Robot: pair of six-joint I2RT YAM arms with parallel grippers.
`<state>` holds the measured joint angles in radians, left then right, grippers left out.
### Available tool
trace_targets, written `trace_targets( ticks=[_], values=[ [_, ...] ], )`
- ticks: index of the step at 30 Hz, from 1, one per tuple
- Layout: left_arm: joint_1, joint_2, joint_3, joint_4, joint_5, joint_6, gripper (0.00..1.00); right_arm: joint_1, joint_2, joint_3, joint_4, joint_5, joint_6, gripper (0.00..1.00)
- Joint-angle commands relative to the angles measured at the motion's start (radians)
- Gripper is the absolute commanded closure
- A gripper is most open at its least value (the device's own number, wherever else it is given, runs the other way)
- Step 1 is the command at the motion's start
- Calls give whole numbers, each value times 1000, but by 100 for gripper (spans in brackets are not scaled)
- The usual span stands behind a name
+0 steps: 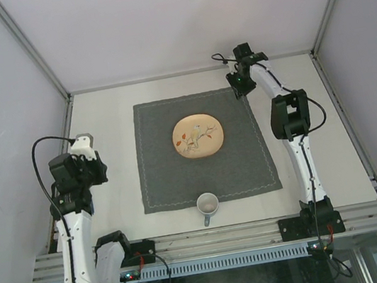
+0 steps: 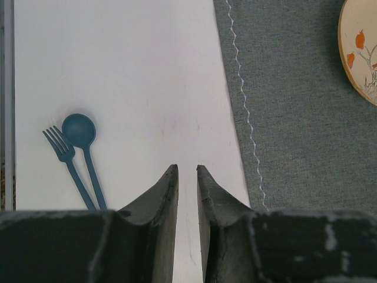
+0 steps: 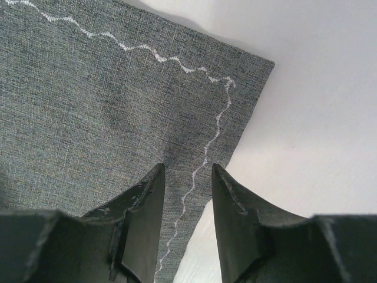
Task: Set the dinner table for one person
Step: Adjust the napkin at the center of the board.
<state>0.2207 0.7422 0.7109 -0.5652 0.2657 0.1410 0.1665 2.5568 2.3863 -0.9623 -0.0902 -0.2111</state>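
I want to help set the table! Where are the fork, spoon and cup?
fork [image 2: 60,145]: left wrist view, base of tines.
spoon [image 2: 78,130]: left wrist view, bowl.
cup [image 1: 207,202]: top view, inside the rim.

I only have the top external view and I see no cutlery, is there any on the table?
Observer: Yes, the left wrist view shows a dark blue plastic fork and matching spoon lying side by side on the off-white table, left of the dark grey stitched cloth.
Operator: Is that arm holding anything?
Observer: No, the left gripper has a narrow gap between its fingers, with bare table showing through.
Operator: And the other one?
Observer: The right gripper stands open over the cloth near its corner, white zigzag stitching running between its fingers.
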Motion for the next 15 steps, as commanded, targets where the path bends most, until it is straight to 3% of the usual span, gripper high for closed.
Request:
trace_targets(
  ticks=[1,10,15],
  values=[
    [-4,-4,59,12,8,-8,77,1,9,2,2,-3,-10,63],
    [-4,1,73,11,11,-10,77,-13,11,-16,3,-5,-13,72],
    [-4,-17,64,1,3,0,77,-16,15,-14,2,0,-17,94]
  ],
)
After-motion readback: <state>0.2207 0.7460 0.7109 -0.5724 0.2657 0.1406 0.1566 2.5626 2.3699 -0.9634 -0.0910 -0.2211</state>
